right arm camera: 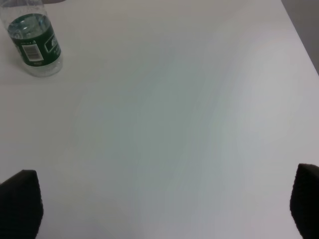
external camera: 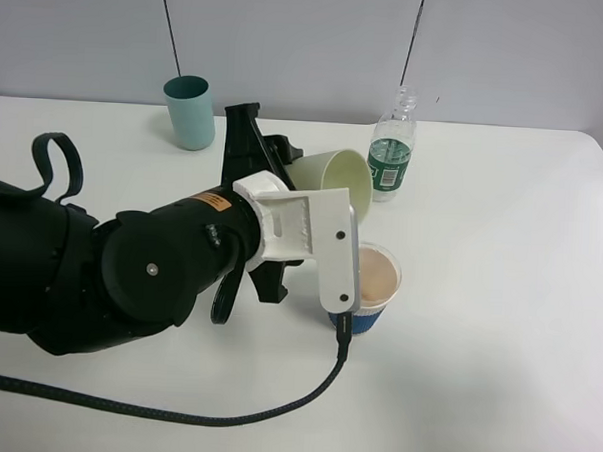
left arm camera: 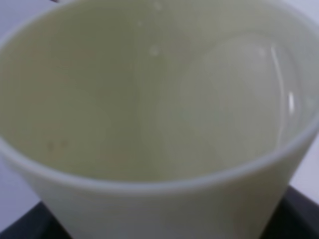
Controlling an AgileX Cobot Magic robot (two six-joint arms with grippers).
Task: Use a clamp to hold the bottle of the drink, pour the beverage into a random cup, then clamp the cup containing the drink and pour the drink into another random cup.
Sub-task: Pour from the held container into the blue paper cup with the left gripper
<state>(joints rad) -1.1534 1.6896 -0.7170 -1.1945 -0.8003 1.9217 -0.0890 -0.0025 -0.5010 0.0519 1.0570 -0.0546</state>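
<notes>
My left gripper [external camera: 284, 160] is shut on a pale yellow-green cup [external camera: 334, 177] and holds it tipped on its side, mouth towards the right, just above and behind a blue cup [external camera: 374, 289] with a beige inside. The pale cup's inside fills the left wrist view [left arm camera: 149, 99], with a few droplets on its wall. The clear bottle [external camera: 391, 160] with a green label stands upright behind the cups, and also shows in the right wrist view [right arm camera: 34, 42]. My right gripper [right arm camera: 162, 204] is open over bare table, far from the bottle, and is out of the exterior high view.
A teal cup [external camera: 190, 111] stands upright at the back left of the white table [external camera: 495, 375]. A black cable [external camera: 173, 411] trails from the left arm across the front of the table. The table's right edge [right arm camera: 299, 40] shows in the right wrist view.
</notes>
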